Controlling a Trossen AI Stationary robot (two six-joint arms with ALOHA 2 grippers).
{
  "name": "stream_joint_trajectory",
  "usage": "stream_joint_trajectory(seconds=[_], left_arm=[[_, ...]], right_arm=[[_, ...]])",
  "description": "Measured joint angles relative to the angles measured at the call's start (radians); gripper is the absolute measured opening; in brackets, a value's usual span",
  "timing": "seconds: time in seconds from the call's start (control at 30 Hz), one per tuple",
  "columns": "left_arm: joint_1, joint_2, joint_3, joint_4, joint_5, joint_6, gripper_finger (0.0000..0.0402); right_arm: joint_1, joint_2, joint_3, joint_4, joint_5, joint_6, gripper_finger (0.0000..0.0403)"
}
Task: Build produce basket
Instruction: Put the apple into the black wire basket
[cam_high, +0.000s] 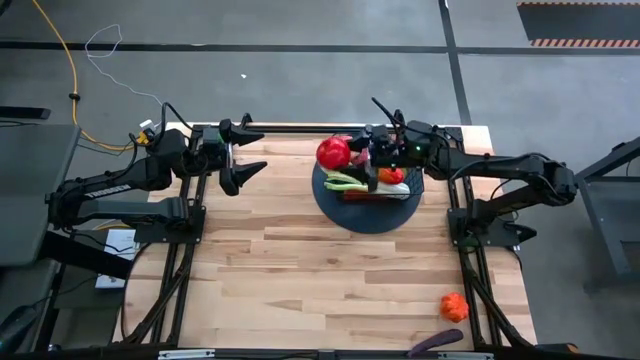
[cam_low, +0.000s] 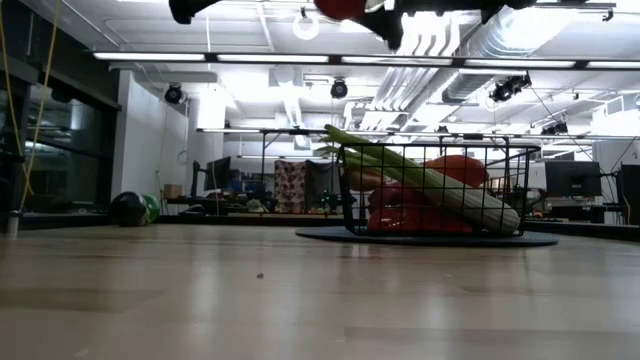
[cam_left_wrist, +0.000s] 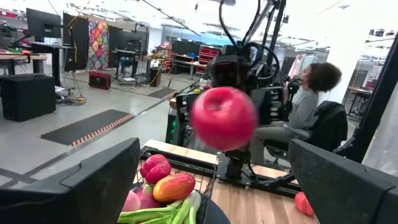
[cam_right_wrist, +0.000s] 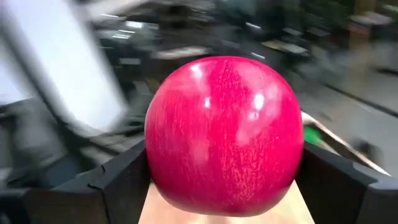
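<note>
Pale wood table (cam_high: 300, 260); open workshop room beyond. My right gripper (cam_high: 345, 152) grips a red apple (cam_high: 333, 153) high above the table. My left gripper (cam_high: 243, 155), released, waits well left of the basket.

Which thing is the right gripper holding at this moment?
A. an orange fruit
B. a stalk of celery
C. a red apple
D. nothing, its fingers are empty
C: in the right wrist view the red apple sits clamped between the right gripper's two dark fingers, and the high view shows it held up beside the basket, while the left gripper waits open, away from it.
</note>
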Motion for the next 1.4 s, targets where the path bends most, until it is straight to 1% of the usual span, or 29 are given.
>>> stream_joint_trajectory(seconds=[0.07, 0.13, 0.2, 0.3, 0.37, 0.47, 0.53, 0.63, 0.7, 0.97, 1.07, 1.13, 1.27, 1.4], left_arm=[[0.000, 0.000, 0.000, 0.000, -0.003, 0.000, 0.0397], [0.000, 0.000, 0.000, -0.001, -0.004, 0.000, 0.0397], [0.000, 0.000, 0.000, -0.002, -0.004, 0.000, 0.0397], [0.000, 0.002, 0.000, -0.006, -0.005, 0.000, 0.0397], [0.000, 0.002, 0.000, -0.008, -0.005, 0.000, 0.0397], [0.000, 0.002, 0.000, -0.008, -0.007, -0.001, 0.0397], [0.000, 0.002, 0.000, -0.008, -0.008, -0.001, 0.0397], [0.000, 0.002, 0.000, -0.008, -0.015, -0.002, 0.0397], [0.000, 0.002, 0.000, -0.008, -0.015, -0.017, 0.0397], [0.000, 0.002, 0.000, -0.008, -0.019, -0.016, 0.0397], [0.000, 0.002, 0.000, -0.008, -0.019, -0.016, 0.0397], [0.000, 0.002, 0.000, -0.008, -0.019, -0.016, 0.0397], [0.000, 0.002, 0.000, -0.008, -0.019, -0.016, 0.0397], [0.000, 0.002, 0.000, -0.008, -0.019, -0.016, 0.0397]], right_arm=[[-0.023, 0.000, 0.039, -0.124, 0.091, 0.024, 0.0327], [-0.052, 0.000, 0.092, -0.295, 0.177, 0.024, 0.0327], [-0.083, 0.011, 0.139, -0.471, 0.239, 0.022, 0.0327], [-0.133, 0.033, 0.180, -0.683, 0.283, 0.058, 0.0327], [-0.166, 0.045, 0.182, -0.771, 0.294, 0.106, 0.0328], [-0.203, 0.070, 0.159, -0.843, 0.311, 0.144, 0.0328], [-0.220, 0.093, 0.151, -0.874, 0.354, 0.159, 0.0328], [-0.237, 0.124, 0.149, -0.877, 0.421, 0.205, 0.0328], [-0.244, 0.145, 0.149, -0.860, 0.442, 0.230, 0.0328], [-0.245, 0.166, 0.147, -0.870, 0.446, 0.312, 0.0328], [-0.246, 0.166, 0.147, -0.871, 0.447, 0.381, 0.0328], [-0.251, 0.166, 0.147, -0.872, 0.469, 0.411, 0.0328], [-0.252, 0.166, 0.147, -0.880, 0.476, 0.362, 0.0328], [-0.252, 0.166, 0.147, -0.878, 0.476, 0.379, 0.0328]])
